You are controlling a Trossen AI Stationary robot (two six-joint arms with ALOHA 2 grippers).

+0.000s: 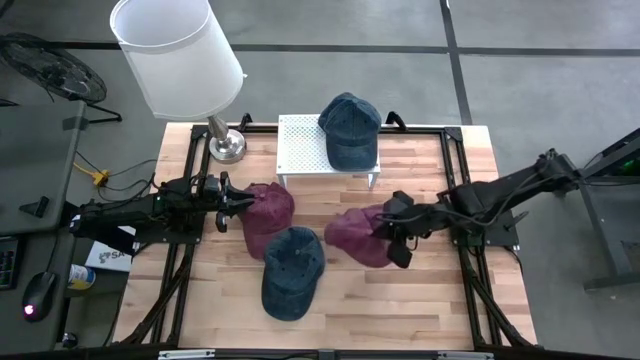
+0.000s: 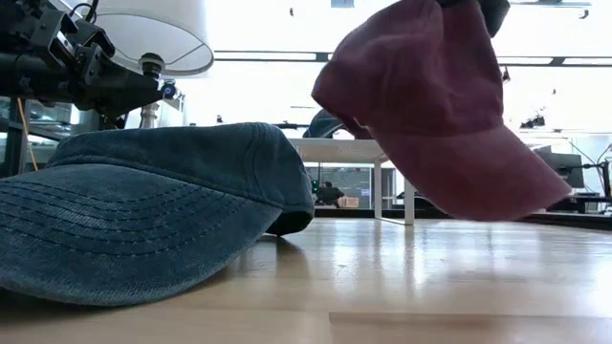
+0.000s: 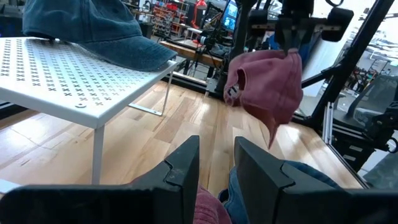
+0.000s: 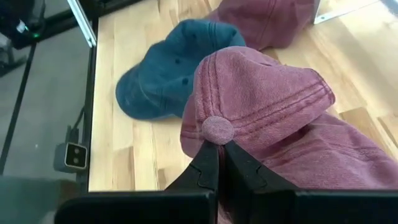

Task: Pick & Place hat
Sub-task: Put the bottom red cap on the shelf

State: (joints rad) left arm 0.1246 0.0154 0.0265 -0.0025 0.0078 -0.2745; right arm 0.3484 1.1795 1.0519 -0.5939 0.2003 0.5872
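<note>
The table [image 1: 400, 300] is made of light wood planks with a black frame around it. It stands on a gray floor [image 1: 540, 80].

The right gripper [image 1: 392, 240] is pinched tight on a red hat [image 1: 358, 234] and holds it up off the wood, right of the middle of the table. In the right wrist view its fingers [image 4: 208, 165] squeeze the cloth just under the button on top of that hat.

The left gripper [image 1: 226, 208] is at the left side of the table. Its claw is only a little open, and it hovers above a second red hat [image 1: 266, 214] that lies flat on the wood. It does not hold this hat.

A blue hat [image 1: 292, 272] lies on the wood near the front, between the two red ones. Another blue hat [image 1: 349, 130] sits on a small white rack [image 1: 300, 150] with little holes, at the back of the table.

A lamp [image 1: 178, 58] with a white shade stands at the back left corner. A black fan [image 1: 50, 68] stands on the floor past it.

Behind the table, the low view shows a big bright room with ceiling lights [image 2: 277, 57] and desks far away.
</note>
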